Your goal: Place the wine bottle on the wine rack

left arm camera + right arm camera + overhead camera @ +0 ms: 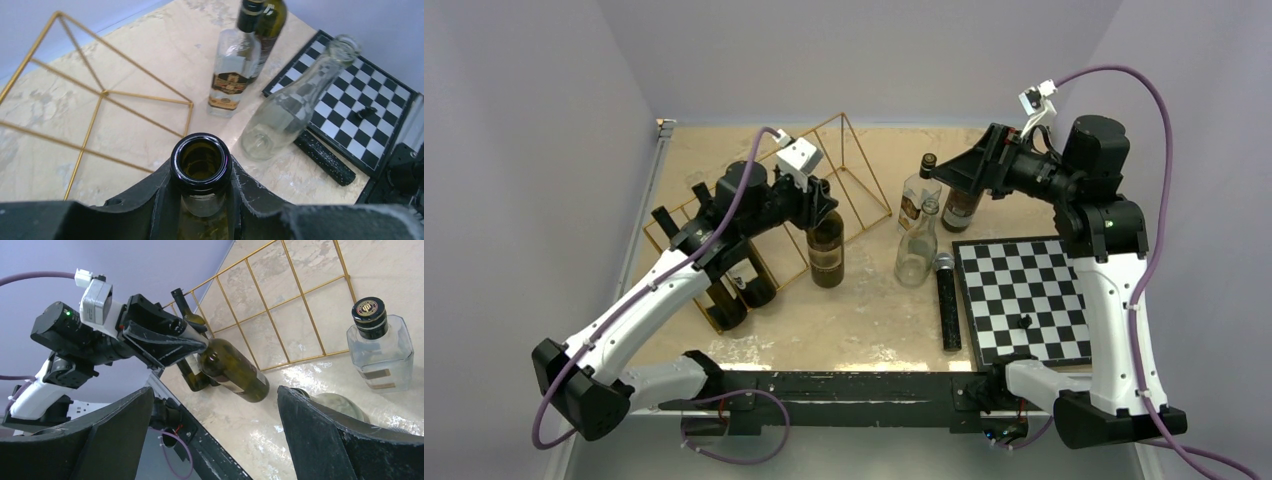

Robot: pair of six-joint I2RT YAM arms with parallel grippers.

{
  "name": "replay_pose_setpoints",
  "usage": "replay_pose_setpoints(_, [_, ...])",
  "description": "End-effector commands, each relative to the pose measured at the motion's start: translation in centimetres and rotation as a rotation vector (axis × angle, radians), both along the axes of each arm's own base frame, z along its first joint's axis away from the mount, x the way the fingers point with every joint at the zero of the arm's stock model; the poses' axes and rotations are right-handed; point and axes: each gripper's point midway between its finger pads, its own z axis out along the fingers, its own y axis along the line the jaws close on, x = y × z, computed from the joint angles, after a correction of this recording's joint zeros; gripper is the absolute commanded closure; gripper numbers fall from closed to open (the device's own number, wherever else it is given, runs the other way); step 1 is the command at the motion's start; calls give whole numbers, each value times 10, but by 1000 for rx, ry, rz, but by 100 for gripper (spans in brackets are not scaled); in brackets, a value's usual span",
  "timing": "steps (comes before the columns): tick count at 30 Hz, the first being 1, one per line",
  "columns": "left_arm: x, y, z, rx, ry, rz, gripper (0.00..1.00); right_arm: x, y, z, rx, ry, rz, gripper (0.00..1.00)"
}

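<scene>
Our left gripper [822, 208] is clamped on the neck of the dark wine bottle [827, 258], which is held up off the bench [874, 320] just on the near side of the gold wine rack [870, 170]. Two dark bottles [754, 285] lie in the rack's left slots. Our right gripper [936, 176] hangs beside three upright bottles [917, 250] at the far edge of the chessboard [1024, 295].

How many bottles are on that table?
6: two bottles lie in the gold rack, one wine bottle is held by the left gripper, three stand beside the chessboard. More may be hidden.
</scene>
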Motion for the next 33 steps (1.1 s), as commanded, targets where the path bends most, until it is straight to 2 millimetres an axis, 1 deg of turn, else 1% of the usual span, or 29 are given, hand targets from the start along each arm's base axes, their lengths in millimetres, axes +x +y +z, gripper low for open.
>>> replay_pose_setpoints(1, [15, 42, 50, -104, -51, 175, 100, 0, 1, 12, 15, -50, -4, 1])
replay_pose_setpoints(6, [18, 75, 53, -120, 18, 308, 100, 0, 0, 13, 15, -46, -7, 1])
replay_pose_setpoints(10, [17, 91, 52, -126, 46, 387, 100, 1, 0, 14, 14, -45, -9, 1])
replay_pose_setpoints(12, [20, 99, 50, -127, 55, 435, 100, 0, 0, 13, 13, -44, -10, 1])
replay_pose_setpoints(17, [26, 112, 46, -149, 73, 515, 100, -1, 0, 14, 16, -45, -7, 1])
replay_pose_setpoints(23, [44, 128, 38, -170, 91, 600, 100, -5, 1, 14, 21, -50, -1, 1])
replay_pose_setpoints(27, [58, 137, 29, -212, 126, 631, 100, -5, 0, 9, 13, -40, -10, 1])
replay_pose_setpoints(30, [64, 143, 23, -226, 143, 654, 100, -7, -2, 5, 4, -37, -15, 1])
replay_pose_setpoints(33, [68, 149, 13, -234, 175, 686, 100, -6, -4, 2, -4, -34, -28, 1])
